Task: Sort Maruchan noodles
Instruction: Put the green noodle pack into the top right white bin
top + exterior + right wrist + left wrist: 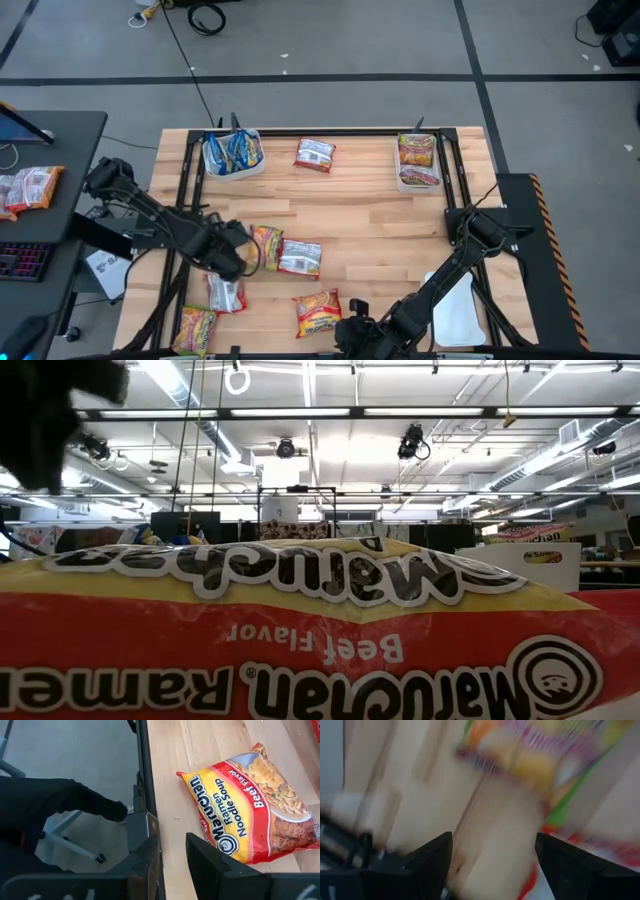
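Maruchan packets lie flat on the wooden table. In the high view an orange-red beef packet (318, 312) lies by the near edge. A yellow-green one (266, 246) and a silver-white one (300, 258) lie mid-table. More lie at the near left (225, 293) (195, 328) and by the far edge (315, 153). My left gripper (245, 256) hangs open just left of the yellow-green packet (540, 755), fingers apart (492, 852). My right gripper (352, 335) is mostly closed at the near edge, right of the beef packet (250, 810), which fills the low view (320, 630).
A white tray (232, 152) at the far left holds blue-yellow packets. A tray (418, 160) at the far right holds orange-red ones. Another white tray (455, 310) lies under my right arm. A black frame (300, 130) borders the table. A side desk (40, 200) stands left.
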`<state>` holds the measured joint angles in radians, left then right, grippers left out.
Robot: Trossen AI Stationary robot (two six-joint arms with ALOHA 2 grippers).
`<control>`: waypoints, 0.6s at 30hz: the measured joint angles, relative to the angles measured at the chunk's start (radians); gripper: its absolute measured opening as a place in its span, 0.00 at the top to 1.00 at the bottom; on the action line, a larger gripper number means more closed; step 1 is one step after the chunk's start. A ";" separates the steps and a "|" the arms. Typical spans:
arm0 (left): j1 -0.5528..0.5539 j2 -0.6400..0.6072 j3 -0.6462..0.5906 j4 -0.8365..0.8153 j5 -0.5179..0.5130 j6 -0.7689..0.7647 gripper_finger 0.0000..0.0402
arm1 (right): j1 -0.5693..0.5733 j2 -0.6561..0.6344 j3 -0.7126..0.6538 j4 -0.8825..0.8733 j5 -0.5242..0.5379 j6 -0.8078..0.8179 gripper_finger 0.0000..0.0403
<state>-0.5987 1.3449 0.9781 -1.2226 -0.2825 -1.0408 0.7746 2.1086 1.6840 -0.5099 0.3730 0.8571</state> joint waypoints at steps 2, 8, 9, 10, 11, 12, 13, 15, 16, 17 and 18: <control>0.000 0.000 -0.046 -0.026 0.057 0.006 0.28 | 0.000 0.000 0.000 0.000 0.000 -0.004 0.75; 0.002 0.000 -0.223 0.030 0.091 0.083 0.28 | 0.000 0.000 0.000 0.000 0.004 -0.022 0.75; 0.003 0.000 -0.250 0.068 0.075 0.092 0.28 | 0.000 0.000 0.000 0.000 0.013 -0.023 0.75; 0.003 0.001 -0.275 0.115 0.062 0.109 0.28 | 0.000 0.000 0.000 0.000 0.027 -0.024 0.75; 0.003 0.002 -0.296 0.175 0.049 0.123 0.28 | -0.003 0.000 0.000 0.000 0.040 -0.023 0.75; 0.003 0.002 -0.312 0.237 0.042 0.137 0.28 | -0.007 0.000 0.000 0.000 0.054 -0.023 0.75; 0.003 0.002 -0.328 0.307 0.030 0.149 0.28 | -0.013 0.000 0.000 0.000 0.066 -0.023 0.75; 0.003 0.002 -0.354 0.455 -0.007 0.163 0.28 | -0.030 0.000 0.000 0.000 0.115 -0.034 0.75; 0.003 0.002 -0.365 0.532 -0.033 0.163 0.28 | -0.040 0.000 0.000 0.001 0.148 -0.051 0.76; 0.003 0.002 -0.374 0.612 -0.060 0.165 0.28 | -0.054 0.000 0.000 0.001 0.182 -0.068 0.76; 0.004 0.002 -0.384 0.681 -0.087 0.171 0.28 | -0.069 0.000 0.000 0.002 0.215 -0.077 0.76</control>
<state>-0.5948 1.3472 0.5943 -0.5417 -0.3693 -0.8693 0.7056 2.1086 1.6840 -0.5084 0.5879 0.7797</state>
